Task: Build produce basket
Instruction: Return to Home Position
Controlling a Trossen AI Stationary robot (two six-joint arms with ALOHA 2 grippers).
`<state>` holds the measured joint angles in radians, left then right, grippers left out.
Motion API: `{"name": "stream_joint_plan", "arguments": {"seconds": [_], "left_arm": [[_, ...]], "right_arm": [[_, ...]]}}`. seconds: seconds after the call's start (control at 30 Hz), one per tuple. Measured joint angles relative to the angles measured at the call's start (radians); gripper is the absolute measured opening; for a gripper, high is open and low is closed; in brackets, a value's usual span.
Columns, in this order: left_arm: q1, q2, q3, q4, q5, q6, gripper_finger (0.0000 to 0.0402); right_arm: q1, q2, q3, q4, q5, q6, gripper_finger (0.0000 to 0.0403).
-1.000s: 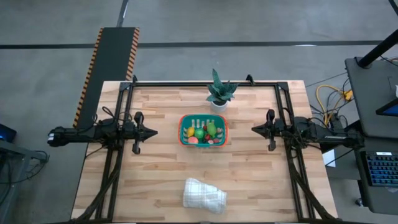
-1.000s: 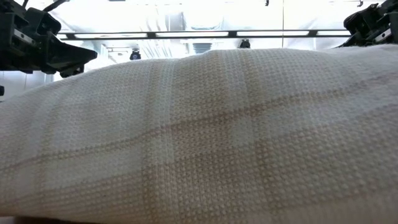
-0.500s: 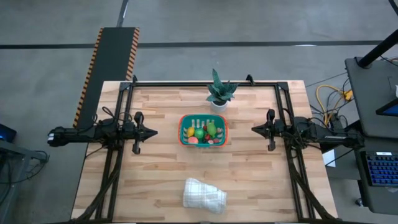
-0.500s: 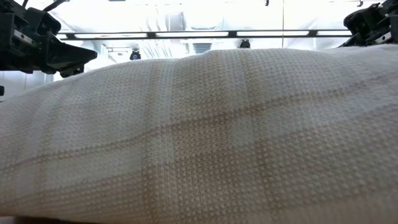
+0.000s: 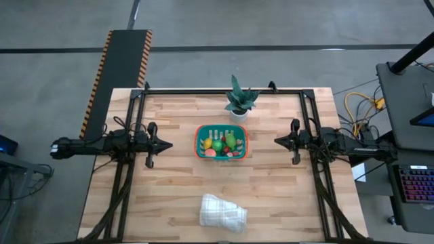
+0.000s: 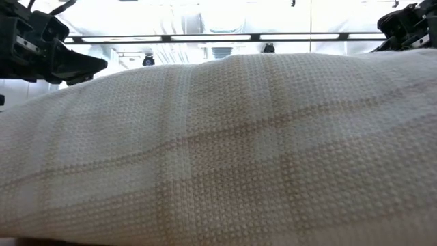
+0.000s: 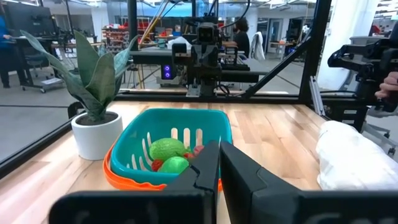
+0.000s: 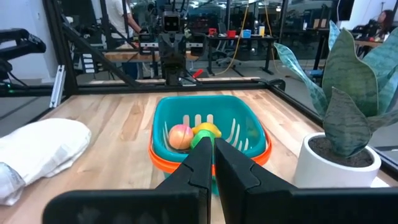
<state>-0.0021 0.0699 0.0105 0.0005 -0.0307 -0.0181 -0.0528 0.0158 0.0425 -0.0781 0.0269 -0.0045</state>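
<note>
Found the cloth (image 5: 222, 211) nearest, bunched by the front edge of the table (image 5: 285, 196) and filling almost the whole low view.

Farther in, at mid-table, met the basket (image 5: 199, 144), upright, with the produce (image 5: 224, 144) heaped inside: green pieces, a yellow one, a pink-orange one and small red ones. Spotted no piece outside the rim. Placed the left gripper (image 5: 165, 143) well off to one side of the basket and the right gripper (image 5: 277, 141) well off to the other, each level with it and aimed straight at it. Read both, by the wrist views, as closed finger to finger with nothing held. Judged the loading done and both grippers at or near rest.

Beyond the basket, just behind it, noted the plant (image 5: 239, 100) by the far edge.

Feared little from here, but marked a few risks:
- Could shove the basket or tip the plant with any late swing inward, both grippers being pointed that way.
- Could lose a small red piece through the slotted wall after such a jolt.
- Could roll a top piece over the rim, the heap looking loose rather than packed.
- Could miss either slip in the low view, blinded by the cloth.
- Could also call the job finished too soon. Could not confirm a full count of pieces from above.
</note>
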Motion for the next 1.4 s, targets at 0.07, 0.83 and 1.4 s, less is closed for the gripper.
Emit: {"name": "stream_joint_plan", "arguments": {"seconds": [0.07,0.83,1.4], "left_arm": [[0.0,0.005,-0.001,0.009,0.0,0.0,0.0],[0.0,0.021,-0.001,0.049,-0.001,-0.001,0.0],[0.0,0.026,-0.001,0.051,0.0,-0.001,0.0]], "right_arm": [[0.0,0.0,0.0,0.0,0.0,0.009,0.0009],[0.0,0.0,0.0,0.0,0.0,0.011,0.0009],[0.0,0.0,0.0,0.0,0.0,0.012,0.0009]]}}
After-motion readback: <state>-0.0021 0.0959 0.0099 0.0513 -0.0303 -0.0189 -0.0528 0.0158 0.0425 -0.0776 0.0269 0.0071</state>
